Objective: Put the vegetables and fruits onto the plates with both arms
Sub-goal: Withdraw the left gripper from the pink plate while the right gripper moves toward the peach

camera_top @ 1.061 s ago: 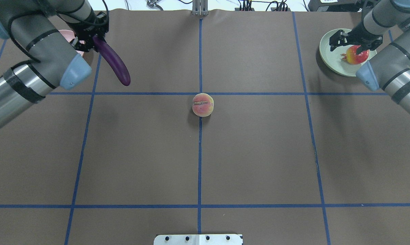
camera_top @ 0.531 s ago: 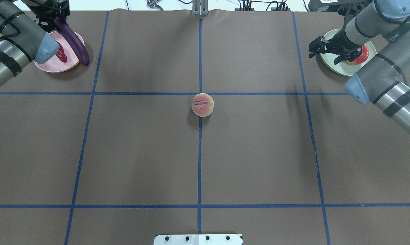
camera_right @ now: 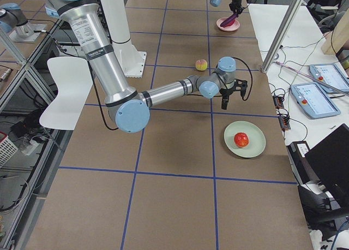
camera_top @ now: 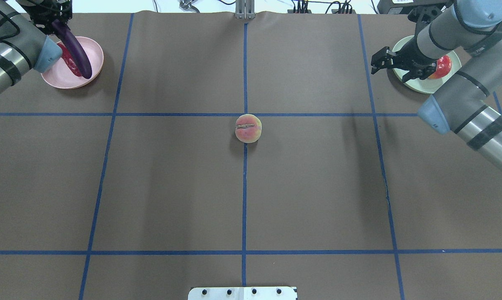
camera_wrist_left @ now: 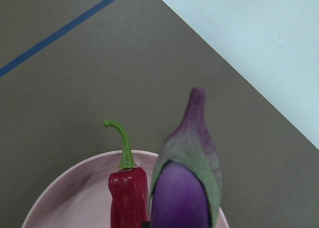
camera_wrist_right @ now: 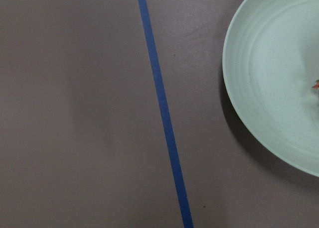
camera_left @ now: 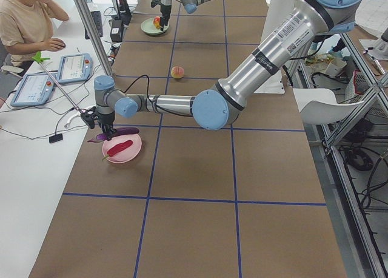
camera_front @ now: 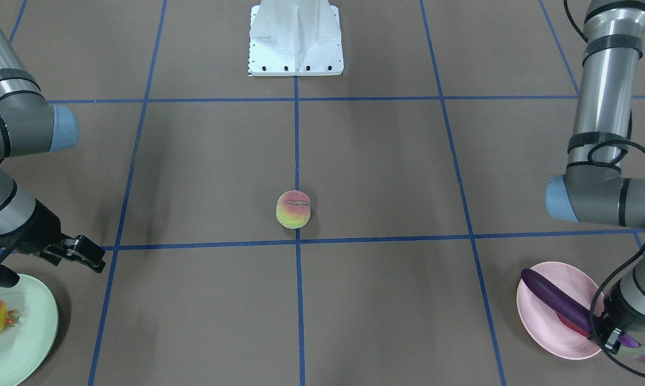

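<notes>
The left gripper [camera_top: 53, 18] is clenched on the eggplant [camera_top: 75, 52] close to its cap end. From overhead the purple body slants down across the pale pink plate [camera_top: 96, 58]. The chili pepper [camera_top: 69, 63] lies on that plate just beside and partly under the eggplant. The front-facing view adds that the greenish cap sticks out past the fingers, beyond the plate's rim. It also shows the free tip reaching the plate's opposite edge. Whether the eggplant touches the plate I cannot tell. The left wrist view shows the cap and the chili's curled green stem side by side above the pink rim, but no fingers. The right gripper [camera_top: 390, 68] is spread wide and holds nothing. It hangs over the brown table covering [camera_top: 317, 187] just beside the mint green plate [camera_top: 422, 85]. The right wrist view shows only part of that plate, the tip of the fruit's crown and a blue tape line [camera_wrist_right: 164, 118]. In the overhead view the right forearm covers much of the mint plate and part of the pomegranate-like fruit [camera_top: 443, 66]. The right-side view shows that fruit sitting whole on the plate. The peach [camera_top: 248, 128] sits alone at mid-table on a tape line, well apart from both plates and both grippers. The white base [camera_front: 295, 37] stands at the robot's edge of the table. In the left-side view an operator [camera_left: 24, 17] sits at a side desk beside two tablets [camera_left: 76, 67].
</notes>
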`<state>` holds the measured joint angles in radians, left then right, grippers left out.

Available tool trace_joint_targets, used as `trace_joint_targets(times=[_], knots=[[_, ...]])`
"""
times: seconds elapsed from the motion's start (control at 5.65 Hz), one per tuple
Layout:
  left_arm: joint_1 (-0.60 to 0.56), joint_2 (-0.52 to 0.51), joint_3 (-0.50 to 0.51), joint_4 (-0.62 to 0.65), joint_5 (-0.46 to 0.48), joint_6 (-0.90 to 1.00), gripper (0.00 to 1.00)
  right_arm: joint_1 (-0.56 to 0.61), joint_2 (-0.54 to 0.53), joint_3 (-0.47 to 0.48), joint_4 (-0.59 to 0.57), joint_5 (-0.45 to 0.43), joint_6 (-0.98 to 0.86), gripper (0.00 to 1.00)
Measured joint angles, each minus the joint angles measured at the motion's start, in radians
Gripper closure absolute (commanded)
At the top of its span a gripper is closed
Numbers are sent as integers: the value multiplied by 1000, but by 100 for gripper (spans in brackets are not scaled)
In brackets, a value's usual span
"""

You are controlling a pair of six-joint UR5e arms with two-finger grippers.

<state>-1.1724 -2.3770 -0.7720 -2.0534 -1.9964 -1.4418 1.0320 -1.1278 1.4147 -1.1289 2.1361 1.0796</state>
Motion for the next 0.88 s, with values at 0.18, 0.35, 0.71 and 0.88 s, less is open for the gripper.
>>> trace_joint_targets(times=[0.18, 0.35, 0.71, 0.88], knots=[[-1, -19, 29, -4, -1, 2, 100, -2, -4, 4, 0, 0, 1, 0], [-1, -29, 57, -24, -1, 3, 100, -3, -9, 9, 0, 0, 2, 0], [1, -40, 95, -59, -2, 3, 0, -11, -15, 13, 0, -1, 2, 0], [6, -45, 101, -67, -2, 3, 0, -21, -16, 13, 0, -3, 9, 0]])
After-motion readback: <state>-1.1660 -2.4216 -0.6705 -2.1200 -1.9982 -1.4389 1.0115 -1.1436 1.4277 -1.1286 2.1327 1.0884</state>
